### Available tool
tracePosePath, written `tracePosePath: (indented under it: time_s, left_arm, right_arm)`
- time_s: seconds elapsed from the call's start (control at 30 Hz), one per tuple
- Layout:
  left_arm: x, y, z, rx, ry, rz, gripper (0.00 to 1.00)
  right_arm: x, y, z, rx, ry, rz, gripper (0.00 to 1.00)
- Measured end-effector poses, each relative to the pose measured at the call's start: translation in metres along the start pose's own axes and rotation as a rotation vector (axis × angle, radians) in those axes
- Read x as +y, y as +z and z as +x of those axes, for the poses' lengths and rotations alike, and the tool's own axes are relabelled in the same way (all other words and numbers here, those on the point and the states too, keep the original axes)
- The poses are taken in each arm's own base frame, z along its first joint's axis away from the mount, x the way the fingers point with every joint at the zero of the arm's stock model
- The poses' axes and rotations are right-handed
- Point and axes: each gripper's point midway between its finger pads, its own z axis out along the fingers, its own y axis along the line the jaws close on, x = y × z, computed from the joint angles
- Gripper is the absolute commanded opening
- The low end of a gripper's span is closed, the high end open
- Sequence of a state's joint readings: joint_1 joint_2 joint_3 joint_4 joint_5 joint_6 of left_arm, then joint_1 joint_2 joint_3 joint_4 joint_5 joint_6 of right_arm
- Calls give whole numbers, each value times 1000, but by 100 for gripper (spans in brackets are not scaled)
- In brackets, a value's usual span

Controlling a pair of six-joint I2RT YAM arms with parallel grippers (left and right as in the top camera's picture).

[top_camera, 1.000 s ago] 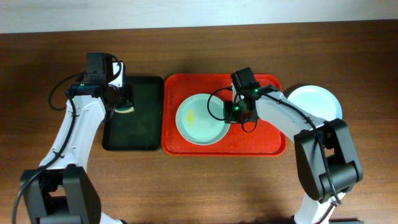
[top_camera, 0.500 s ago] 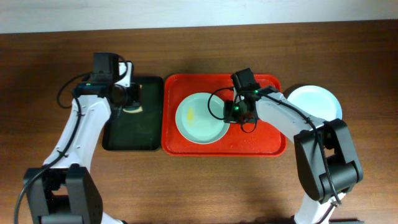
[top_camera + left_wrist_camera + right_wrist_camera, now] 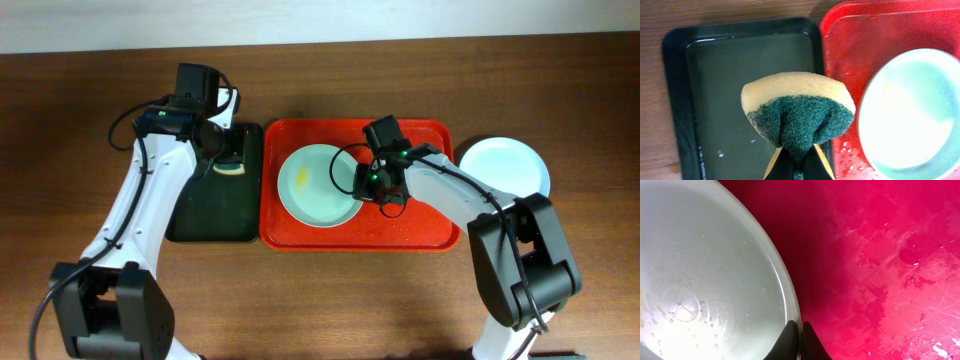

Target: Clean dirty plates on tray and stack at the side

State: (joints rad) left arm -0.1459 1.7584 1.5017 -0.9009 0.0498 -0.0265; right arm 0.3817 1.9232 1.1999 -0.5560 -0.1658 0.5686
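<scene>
A pale mint green plate (image 3: 318, 187) with a small yellow smear lies on the left half of the red tray (image 3: 425, 228). My right gripper (image 3: 372, 184) is shut on the plate's right rim; in the right wrist view the gripper (image 3: 798, 322) has its black fingers pinching the rim of the wet plate (image 3: 705, 270). My left gripper (image 3: 230, 160) is shut on a yellow and green sponge (image 3: 797, 107), which hangs over the right edge of the black tray (image 3: 715, 100), close to the red tray (image 3: 850, 40). A second pale plate (image 3: 507, 165) rests on the table right of the tray.
The black tray (image 3: 200, 215) lies directly left of the red tray and looks wet. Water drops dot the red tray's floor (image 3: 880, 255). Both arms reach in from the near side, and cables loop beside each wrist.
My left arm has carried the sponge to the right, from over the black tray's left part to its right edge. The mint plate has shifted slightly left in the right gripper's hold.
</scene>
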Motion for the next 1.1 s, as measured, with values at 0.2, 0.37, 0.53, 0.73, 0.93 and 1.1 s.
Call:
tracePosePath:
  time_s: [0.2, 0.37, 0.53, 0.73, 0.93, 1.1]
  left_arm:
    - [-24, 0, -1, -2, -4, 77, 0]
    - [-55, 3, 4, 15, 42, 118, 0]
    - [-74, 22, 14, 69, 78, 141, 0]
    - [-74, 29, 17, 89, 76, 138, 0]
    - [-79, 32, 18, 92, 78, 142, 0]
    - [-87, 54, 20, 116, 78, 151, 0]
  right_arm:
    - [0, 0, 0, 0, 0, -1, 4]
    - [-1, -2, 3, 10, 0, 6, 5]
    - [-2, -4, 6, 16, -27, 18, 7]
    - [-3, -4, 6, 15, -31, 21, 4]
    - [-3, -4, 6, 15, -31, 20, 4]
    - [-3, -4, 6, 15, -32, 20, 4]
